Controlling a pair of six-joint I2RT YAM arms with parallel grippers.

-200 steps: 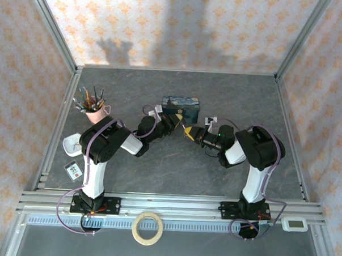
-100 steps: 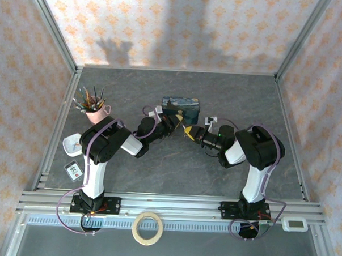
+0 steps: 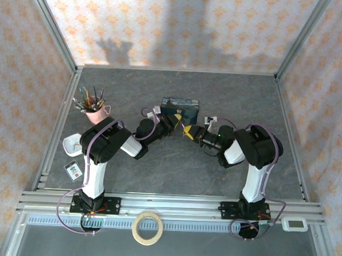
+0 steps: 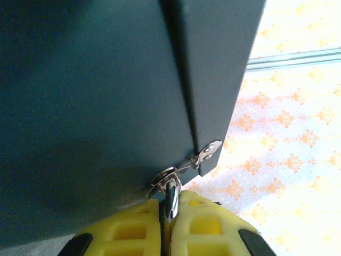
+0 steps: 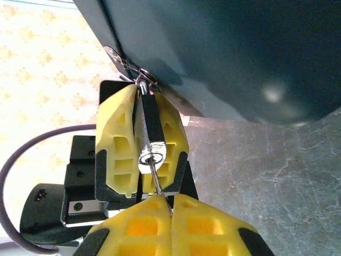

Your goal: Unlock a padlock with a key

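The padlock (image 5: 151, 128), dark-bodied with a silvery keyhole end, is clamped between the yellow fingers (image 5: 114, 138) of my left gripper (image 4: 168, 210). Its thin shackle (image 4: 171, 196) passes through the ring of the hasp (image 4: 208, 152) on the blue tin (image 4: 106, 80). My right gripper (image 5: 164, 200) is shut on the key (image 5: 156, 178). The key's thin shaft runs straight into the keyhole (image 5: 151, 157), and its head is hidden between the pads. From above, both grippers, the left gripper (image 3: 172, 123) and the right gripper (image 3: 186, 130), meet tip to tip just in front of the tin (image 3: 180, 106).
A pink cup of coloured pencils (image 3: 93, 109) stands at the left. A white dish (image 3: 72, 143) and a small card (image 3: 73, 170) lie near the left rail. A tape roll (image 3: 147, 228) sits on the near ledge. A small white part (image 3: 210, 118) of my right arm lies right of the tin.
My right gripper has edged slightly up. The left gripper and the tin have stayed where they were.
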